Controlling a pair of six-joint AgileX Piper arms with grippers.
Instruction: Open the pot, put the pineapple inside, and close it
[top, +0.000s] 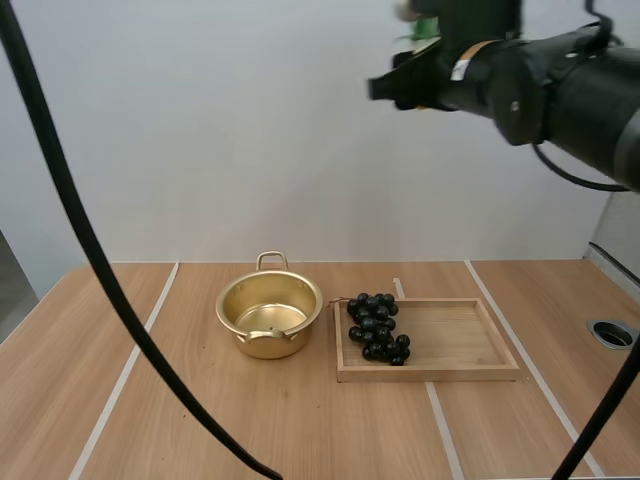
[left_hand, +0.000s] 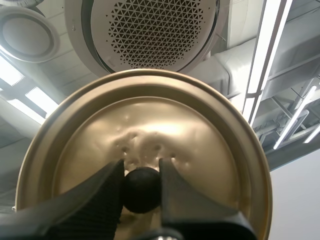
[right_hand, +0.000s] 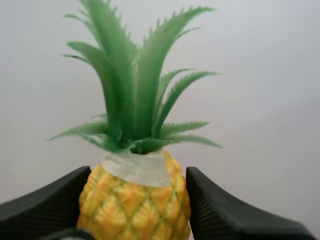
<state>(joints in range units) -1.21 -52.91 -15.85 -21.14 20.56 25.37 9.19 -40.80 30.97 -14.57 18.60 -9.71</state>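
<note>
Pot (top: 265, 347), lidless, just beside left edge of wooden tray (top: 455, 335)

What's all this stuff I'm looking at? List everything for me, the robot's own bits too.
pot: one, gold, open, on the table left of the tray
lid: one, gold with a black knob, held up by that knob
pineapple: one, yellow with green leaves, held in the air
bunch of grapes: one, dark, at the tray's left end
wooden tray: one, light wood, on the table right of the pot
table: one, light wood with pale stripes
left gripper: one, black, pinching the lid's knob
right gripper: one, black, pinching the pineapple
</note>
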